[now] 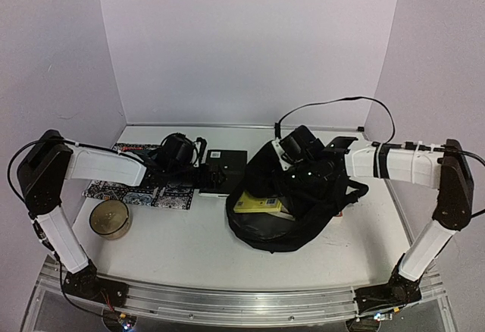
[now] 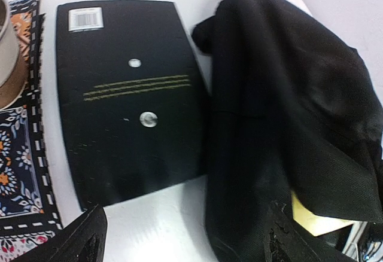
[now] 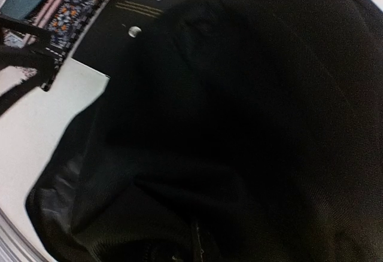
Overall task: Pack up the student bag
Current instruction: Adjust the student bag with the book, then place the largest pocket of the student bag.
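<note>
Left of the bag (image 1: 303, 218) my left gripper (image 2: 185, 238) gapes over a notebook (image 2: 125, 94); my right gripper (image 1: 292, 154) pinches the bag; its camera misses the yellow book (image 1: 258, 203).

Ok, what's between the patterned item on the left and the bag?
The black notebook lies flat between the patterned item and the student bag, clearest in the left wrist view.

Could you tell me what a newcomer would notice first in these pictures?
The student bag, a big black heap right of centre, gapes open with a yellow book showing inside. Left of it, the left gripper hangs open by a black notebook.
</note>
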